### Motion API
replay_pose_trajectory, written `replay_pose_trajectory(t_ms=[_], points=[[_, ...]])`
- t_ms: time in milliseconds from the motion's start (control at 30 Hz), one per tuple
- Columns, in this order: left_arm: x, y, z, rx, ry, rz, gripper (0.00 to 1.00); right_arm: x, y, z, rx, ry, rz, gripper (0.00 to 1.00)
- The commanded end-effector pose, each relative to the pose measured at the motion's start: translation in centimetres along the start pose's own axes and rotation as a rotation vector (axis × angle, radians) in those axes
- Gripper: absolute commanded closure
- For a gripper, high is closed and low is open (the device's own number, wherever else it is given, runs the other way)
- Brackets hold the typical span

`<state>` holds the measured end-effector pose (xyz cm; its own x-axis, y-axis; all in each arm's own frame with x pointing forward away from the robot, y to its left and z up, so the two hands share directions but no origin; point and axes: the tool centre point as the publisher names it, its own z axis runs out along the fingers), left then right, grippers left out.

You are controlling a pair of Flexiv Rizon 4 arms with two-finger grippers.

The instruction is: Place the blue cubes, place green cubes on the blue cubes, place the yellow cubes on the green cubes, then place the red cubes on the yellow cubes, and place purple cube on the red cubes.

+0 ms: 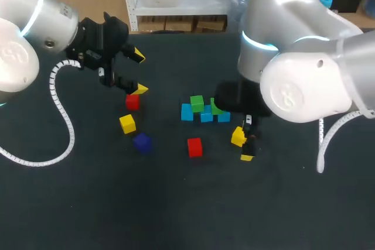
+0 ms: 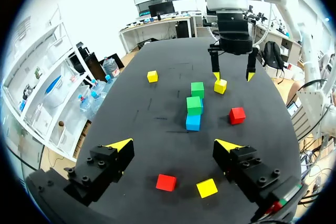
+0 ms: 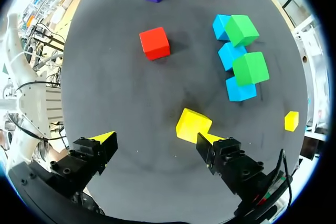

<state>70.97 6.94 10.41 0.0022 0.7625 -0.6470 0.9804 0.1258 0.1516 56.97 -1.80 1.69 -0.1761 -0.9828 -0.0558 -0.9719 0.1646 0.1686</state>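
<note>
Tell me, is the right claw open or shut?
Open: the right gripper is spread wide, with the small yellow cube at one side, not clamped.

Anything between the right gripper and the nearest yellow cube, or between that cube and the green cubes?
Nothing visible but blue cubes by the green ones: the yellow cube lies beside a finger of the right gripper, bare table up to the blue cubes.

Head view: fixed, high behind robot, looks down on dark worktop point(image 1: 176, 203). Left arm point(image 1: 35, 21) and right arm point(image 1: 304, 86) enter from sides; all cubes but one yellow visible at middle distance.

Left wrist view: on left arm, raised above worktop, faces slantwise across it toward right arm's jaws at far end.

Right wrist view: on right arm, low and close, faces almost straight down.

All three share blue-green cluster point(image 1: 206, 115) point(image 2: 194, 104) point(image 3: 250, 67) and lone red cube point(image 1: 194, 147) point(image 2: 237, 115) point(image 3: 155, 43) near it.
</note>
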Motion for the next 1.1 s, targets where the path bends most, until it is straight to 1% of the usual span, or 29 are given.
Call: replay_pose_trajectory(t_ms=[33,100,200,267,333,467,667,1100], points=[[0.2,-0.1,0.0,-0.002,-0.007,0.003,0.00,-0.1,0.0,0.4,-0.005,0.002,0.001,0.00],[0.2,-0.1,0.0,-0.002,-0.007,0.003,0.00,0.0,0.1,0.5,-0.006,-0.004,0.009,0.00],[0.2,-0.1,0.0,-0.002,-0.007,0.003,0.00,0.1,0.0,-0.5,0.031,-0.025,0.003,0.00],[0.2,-0.1,0.0,-0.002,-0.007,0.003,0.00,0.1,0.0,-1.0,0.030,-0.050,0.006,0.00],[0.2,-0.1,0.0,-0.002,-0.007,0.003,0.00,0.2,-0.1,-1.1,0.026,-0.053,0.008,0.00],[0.2,-0.1,0.0,-0.002,-0.007,0.003,0.00,0.3,-0.3,-0.9,0.013,-0.035,0.015,0.00],[0.2,-0.1,0.0,-0.002,-0.007,0.003,0.00,0.3,-0.2,-0.7,0.004,0.020,0.016,0.00],[0.2,-0.1,0.0,-0.002,-0.007,0.003,0.00,0.4,-0.3,0.0,-0.003,0.048,0.025,0.00]])
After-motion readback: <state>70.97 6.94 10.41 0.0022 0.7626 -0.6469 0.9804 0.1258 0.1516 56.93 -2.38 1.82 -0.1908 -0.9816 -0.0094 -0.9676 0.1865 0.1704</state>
